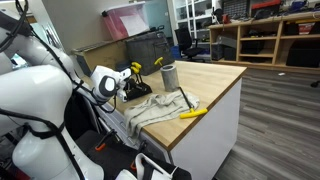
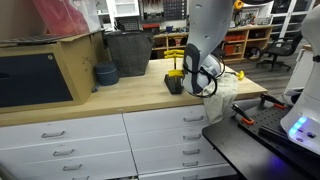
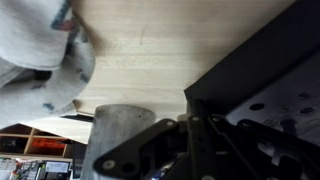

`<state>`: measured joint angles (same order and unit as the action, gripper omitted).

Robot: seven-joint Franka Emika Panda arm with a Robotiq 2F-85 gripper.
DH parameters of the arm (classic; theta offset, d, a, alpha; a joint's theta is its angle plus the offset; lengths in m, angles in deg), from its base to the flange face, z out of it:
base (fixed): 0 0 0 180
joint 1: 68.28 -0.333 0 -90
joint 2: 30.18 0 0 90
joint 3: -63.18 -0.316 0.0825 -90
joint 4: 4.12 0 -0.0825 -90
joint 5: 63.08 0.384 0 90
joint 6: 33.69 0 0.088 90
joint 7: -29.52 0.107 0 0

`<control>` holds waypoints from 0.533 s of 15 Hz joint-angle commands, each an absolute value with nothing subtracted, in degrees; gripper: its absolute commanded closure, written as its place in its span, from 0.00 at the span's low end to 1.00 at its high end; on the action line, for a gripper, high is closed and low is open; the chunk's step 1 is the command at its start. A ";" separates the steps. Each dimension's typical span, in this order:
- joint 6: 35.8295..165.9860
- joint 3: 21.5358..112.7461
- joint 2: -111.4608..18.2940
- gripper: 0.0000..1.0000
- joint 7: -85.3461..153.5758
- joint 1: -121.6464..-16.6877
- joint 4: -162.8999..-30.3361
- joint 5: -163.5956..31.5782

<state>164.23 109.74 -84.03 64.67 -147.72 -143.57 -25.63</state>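
My gripper (image 3: 193, 118) is shut with nothing visible between its fingers. It hangs low over the wooden table (image 3: 150, 50), right beside a black block-shaped object (image 3: 250, 70). In both exterior views the gripper (image 1: 122, 86) (image 2: 196, 80) sits next to this black object (image 1: 138, 90) (image 2: 174, 85), which has a yellow part on top. A grey cup (image 3: 120, 135) (image 1: 168, 73) stands just beyond the fingers. A crumpled grey cloth (image 3: 40, 50) (image 1: 150, 108) (image 2: 226, 92) lies on the table near the edge.
A yellow T-handle tool (image 1: 193, 113) lies by the cloth near the table edge. A dark bowl (image 2: 105, 73) and a black bin (image 2: 128, 50) stand farther along the counter. A wooden box (image 2: 40, 70) rises at one end. Drawers (image 2: 150, 130) sit below.
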 commanded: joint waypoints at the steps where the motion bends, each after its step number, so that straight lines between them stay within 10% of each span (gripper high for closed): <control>1: 163.60 109.95 -84.82 1.00 65.23 -147.53 -141.19 -25.33; 8: 164.13 114.04 -76.76 1.00 63.85 -154.17 -152.40 -23.11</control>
<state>164.13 110.98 -83.20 64.50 -149.61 -144.87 -23.40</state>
